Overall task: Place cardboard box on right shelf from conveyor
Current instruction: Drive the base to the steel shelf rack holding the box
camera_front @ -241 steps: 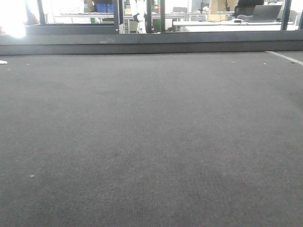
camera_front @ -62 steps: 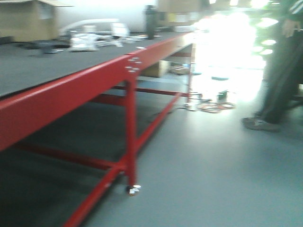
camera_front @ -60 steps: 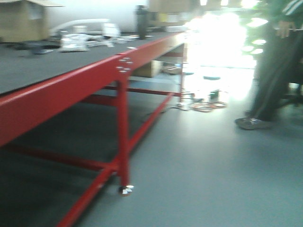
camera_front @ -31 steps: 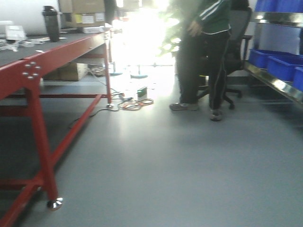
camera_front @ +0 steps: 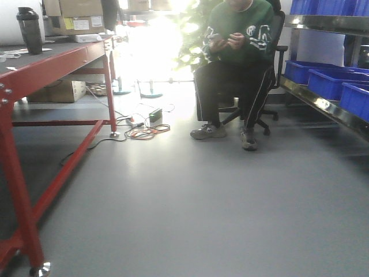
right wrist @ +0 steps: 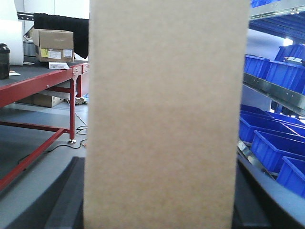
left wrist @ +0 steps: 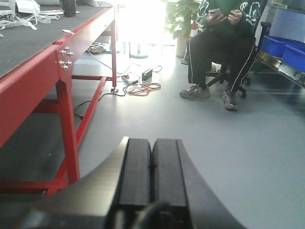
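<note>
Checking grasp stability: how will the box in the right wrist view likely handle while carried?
The box looks stiff: its edges run straight, without bowing. Probably light, being plain cardboard. Its matte face should grip well, though rising tall above the right end effector it may tilt.

**Q:** What is masked at the right claw (right wrist: 159, 210)?

**A:** The cardboard box (right wrist: 162, 119) fills the gap between my fingers (right wrist: 66, 200). Its top and bottom run out of frame. My fingertips are unseen, and everything straight ahead is blocked. The right shelf (right wrist: 274, 95), off to the right, is clipped at the edge. Far left, the carton (right wrist: 52, 43) has labels too small to read.

**Q:** And the left claw (left wrist: 151, 143)?

**A:** Its base is cut off below. Ahead of it, the person (left wrist: 214, 47) is headless in frame. Glare (left wrist: 138, 19) whites out the far end.
</note>
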Motion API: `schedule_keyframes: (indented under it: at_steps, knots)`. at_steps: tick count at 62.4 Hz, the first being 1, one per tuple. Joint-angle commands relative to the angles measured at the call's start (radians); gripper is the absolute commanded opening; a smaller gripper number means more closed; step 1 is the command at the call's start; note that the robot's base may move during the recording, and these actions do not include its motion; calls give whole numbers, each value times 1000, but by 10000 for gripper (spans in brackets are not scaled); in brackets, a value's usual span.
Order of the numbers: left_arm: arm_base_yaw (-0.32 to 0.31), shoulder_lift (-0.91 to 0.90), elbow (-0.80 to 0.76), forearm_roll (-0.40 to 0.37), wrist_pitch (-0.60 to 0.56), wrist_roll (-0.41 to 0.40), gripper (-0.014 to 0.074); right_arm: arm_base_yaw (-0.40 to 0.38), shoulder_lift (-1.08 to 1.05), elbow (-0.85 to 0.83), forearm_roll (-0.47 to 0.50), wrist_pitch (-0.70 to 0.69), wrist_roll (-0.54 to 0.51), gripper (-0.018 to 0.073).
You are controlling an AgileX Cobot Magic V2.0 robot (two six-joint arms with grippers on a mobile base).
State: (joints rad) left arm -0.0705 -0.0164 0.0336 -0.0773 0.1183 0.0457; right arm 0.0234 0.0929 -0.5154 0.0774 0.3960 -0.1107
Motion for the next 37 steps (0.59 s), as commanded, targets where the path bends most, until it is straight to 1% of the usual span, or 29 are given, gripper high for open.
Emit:
schedule_keyframes:
  at_steps: [1,37]
  knots:
    - [-2,-5,6,-6,-85,0,-116,-6,15,-26,-1,-99,-5,57]
    - [-2,-5,6,-6,-85,0,-116,-6,15,-26,-1,-99,-5,57]
